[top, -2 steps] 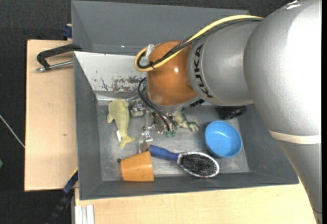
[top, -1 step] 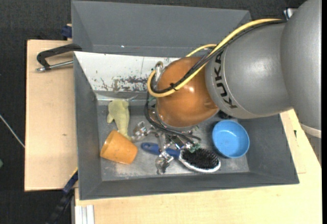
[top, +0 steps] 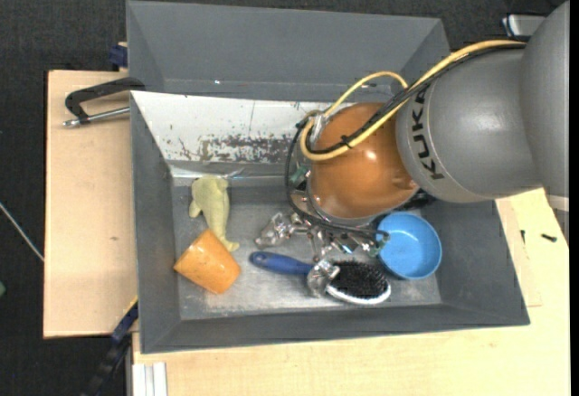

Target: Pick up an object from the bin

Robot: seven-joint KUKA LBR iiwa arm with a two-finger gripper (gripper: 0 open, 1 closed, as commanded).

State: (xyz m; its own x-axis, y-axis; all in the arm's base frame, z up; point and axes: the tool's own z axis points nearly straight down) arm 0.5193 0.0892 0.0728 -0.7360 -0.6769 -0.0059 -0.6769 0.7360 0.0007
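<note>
Two metal fingers (top: 283,228) spread apart, low over blue-handled black hairbrush (top: 357,282), beside blue bowl (top: 414,245)

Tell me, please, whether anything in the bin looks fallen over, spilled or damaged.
The orange cup lies on its side near the lower left corner of the bin, rather than standing. The back wall carries a band of dark specks, like scratches or dirt. Nothing looks spilled.
</note>
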